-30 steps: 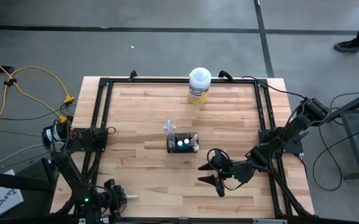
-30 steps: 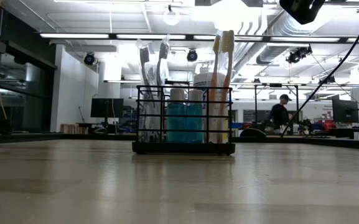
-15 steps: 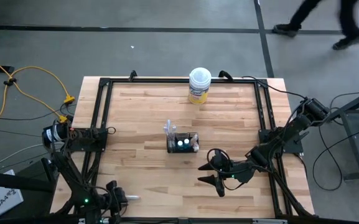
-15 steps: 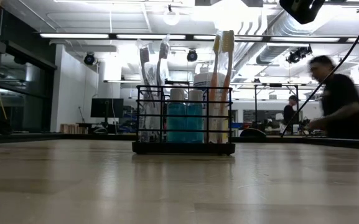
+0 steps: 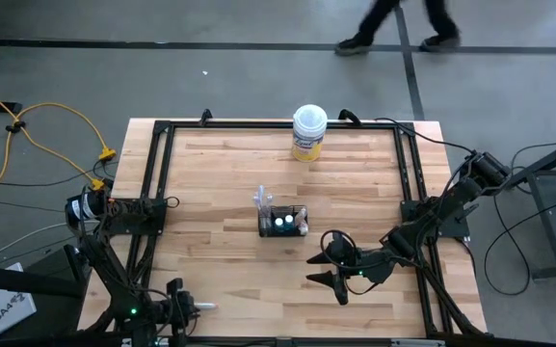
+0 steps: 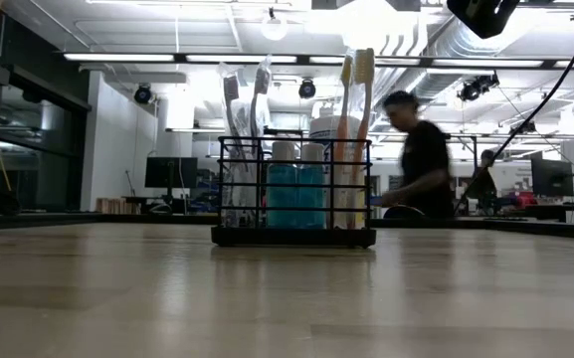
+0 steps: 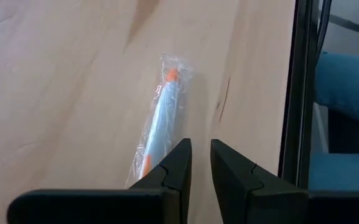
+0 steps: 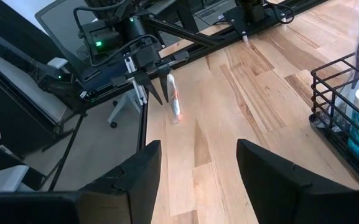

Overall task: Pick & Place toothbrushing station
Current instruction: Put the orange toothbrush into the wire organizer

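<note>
On the wooden bench, near its middle, stands the black wire holder, upright, with pale toothbrushes and two teal tubes with white caps inside it. Nothing touches the holder. A yellow tub with a white lid stands at the far edge of the bench, well apart from the holder.

The right pincer is near the holder, on its right and nearer side, high over the bench. Its fingers stand wide apart and hold nothing; in the right wrist view the holder's corner shows beside them.

The left pincer is at the near left corner of the bench, well apart from the holder. Its fingers are almost closed, with a narrow gap between them. A wrapped toothbrush, blue and orange in clear plastic, lies on the bench just in front of the tips; I cannot tell if they grip its end.

Behind the bench a person is in the room.
</note>
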Controlling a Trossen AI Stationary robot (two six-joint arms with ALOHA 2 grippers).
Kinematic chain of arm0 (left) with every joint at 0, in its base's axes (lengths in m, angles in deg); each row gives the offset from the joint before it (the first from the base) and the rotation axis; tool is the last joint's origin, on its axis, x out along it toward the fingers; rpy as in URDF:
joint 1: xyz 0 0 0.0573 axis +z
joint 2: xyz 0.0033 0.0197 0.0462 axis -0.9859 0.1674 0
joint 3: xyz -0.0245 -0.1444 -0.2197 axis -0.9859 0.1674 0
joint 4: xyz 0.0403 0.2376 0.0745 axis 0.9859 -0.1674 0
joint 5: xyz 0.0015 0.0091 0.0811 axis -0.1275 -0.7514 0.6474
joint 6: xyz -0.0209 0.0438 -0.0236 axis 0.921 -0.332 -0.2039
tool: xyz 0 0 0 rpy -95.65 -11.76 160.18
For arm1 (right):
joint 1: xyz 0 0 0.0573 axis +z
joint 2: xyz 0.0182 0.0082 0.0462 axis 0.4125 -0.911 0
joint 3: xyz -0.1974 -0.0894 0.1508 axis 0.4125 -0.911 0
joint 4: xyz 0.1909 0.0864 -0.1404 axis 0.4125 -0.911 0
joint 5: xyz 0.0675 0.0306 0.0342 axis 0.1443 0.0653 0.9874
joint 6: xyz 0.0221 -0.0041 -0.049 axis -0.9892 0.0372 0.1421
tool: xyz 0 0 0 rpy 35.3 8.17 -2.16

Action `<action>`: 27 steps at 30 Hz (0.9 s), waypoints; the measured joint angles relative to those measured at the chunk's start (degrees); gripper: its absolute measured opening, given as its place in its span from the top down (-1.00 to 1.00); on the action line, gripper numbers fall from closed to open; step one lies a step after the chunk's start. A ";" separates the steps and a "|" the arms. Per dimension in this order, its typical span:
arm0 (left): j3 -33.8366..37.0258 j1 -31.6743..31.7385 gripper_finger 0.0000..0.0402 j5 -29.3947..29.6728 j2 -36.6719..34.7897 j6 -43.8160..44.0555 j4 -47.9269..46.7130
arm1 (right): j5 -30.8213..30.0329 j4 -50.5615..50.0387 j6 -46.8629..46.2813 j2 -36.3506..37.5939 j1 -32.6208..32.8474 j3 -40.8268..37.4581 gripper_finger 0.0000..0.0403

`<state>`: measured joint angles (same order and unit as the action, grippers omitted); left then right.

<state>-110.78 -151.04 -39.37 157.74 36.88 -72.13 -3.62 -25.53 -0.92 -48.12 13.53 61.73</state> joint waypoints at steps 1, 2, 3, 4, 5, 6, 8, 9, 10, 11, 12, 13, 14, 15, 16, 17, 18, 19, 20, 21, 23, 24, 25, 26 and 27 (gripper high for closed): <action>-0.02 -0.01 0.72 0.00 0.00 -0.30 -0.29 | 0.00 0.00 0.00 0.00 0.00 0.00 0.00; -0.04 -0.02 0.72 -0.06 0.00 -0.34 -0.80 | 0.00 0.00 0.00 0.00 0.00 0.02 0.00; -0.04 -0.02 0.72 -0.30 0.00 -0.36 -1.52 | 0.00 0.00 0.00 0.00 0.00 0.01 0.00; -0.04 -0.02 0.72 -0.65 0.00 -0.36 -2.25 | 0.00 0.00 0.00 0.00 0.00 0.02 0.00; -0.04 0.00 0.72 -1.26 0.00 -0.15 -3.12 | 0.00 0.00 0.00 0.00 0.00 0.02 0.00; -0.04 0.00 0.72 -1.94 0.00 0.09 -3.85 | 0.00 0.00 0.00 0.00 0.00 0.02 0.00; -0.04 -0.01 0.72 -2.85 0.00 0.34 -5.27 | 0.00 0.00 0.00 0.00 0.00 0.02 0.00; -0.04 -0.02 0.72 -3.27 0.00 0.34 -5.46 | 0.00 0.00 0.00 0.00 0.00 0.02 0.00; -0.06 -0.02 0.72 -3.57 0.00 0.36 -5.72 | 0.00 0.00 0.00 0.00 0.00 0.02 0.00; -0.06 -0.02 0.72 -3.82 0.00 0.36 -6.03 | 0.00 0.00 0.00 0.00 0.00 0.02 0.00; -0.06 -0.02 0.72 -4.02 0.00 0.38 -6.07 | 0.00 0.00 0.00 0.00 0.00 0.02 0.00; -0.06 -0.01 0.72 -4.21 0.00 0.37 -6.06 | 0.01 0.00 0.00 0.01 0.00 0.02 0.00; -0.06 0.00 0.72 -4.54 0.00 0.38 -6.09 | 0.02 0.00 0.00 0.00 0.00 0.02 0.00; -0.06 0.00 0.72 -4.86 0.00 0.38 -6.08 | 0.01 0.00 0.00 0.00 0.00 0.02 0.00; -0.06 -0.01 0.72 -5.02 0.00 0.38 -6.11 | 0.00 0.00 0.00 0.00 0.00 0.02 0.00; -0.06 -0.02 0.72 -5.05 0.00 0.38 -6.08 | 0.02 0.00 0.00 0.02 0.00 0.02 0.00; -0.06 -0.02 0.72 -5.03 0.00 0.32 -6.09 | 0.02 0.00 0.00 0.00 0.00 0.02 0.00; -0.06 -0.02 0.72 -5.05 0.00 -0.04 -6.09 | 0.02 0.00 0.00 0.01 0.00 0.02 0.00; -0.10 -0.02 0.72 -5.05 0.00 -0.35 -6.11 | 0.02 0.00 0.00 0.01 0.00 0.02 0.00; -0.25 0.00 0.72 -5.09 0.00 -0.70 -6.13 | 0.02 0.00 0.00 0.02 0.00 0.02 0.00; -0.77 0.21 0.72 -5.09 0.00 -1.44 -6.14 | 0.02 0.00 0.00 0.00 0.00 0.02 0.00; -1.07 0.33 0.72 -5.09 0.00 -2.01 -6.09 | 0.02 0.00 0.00 0.02 0.00 0.02 0.00; -1.36 0.45 0.72 -5.10 0.00 -2.50 -6.12 | 0.02 -0.02 0.00 0.02 0.00 0.02 0.00; -1.69 0.58 0.72 -5.11 0.00 -3.07 -6.16 | 0.02 0.00 0.00 0.01 0.00 0.02 0.00; -2.04 0.75 0.72 -5.11 0.00 -3.72 -6.16 | 0.02 0.00 0.00 0.02 0.00 0.02 0.00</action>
<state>-112.82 -150.29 -44.49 157.74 33.16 -78.29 -3.60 -25.53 -0.92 -48.10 13.53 61.75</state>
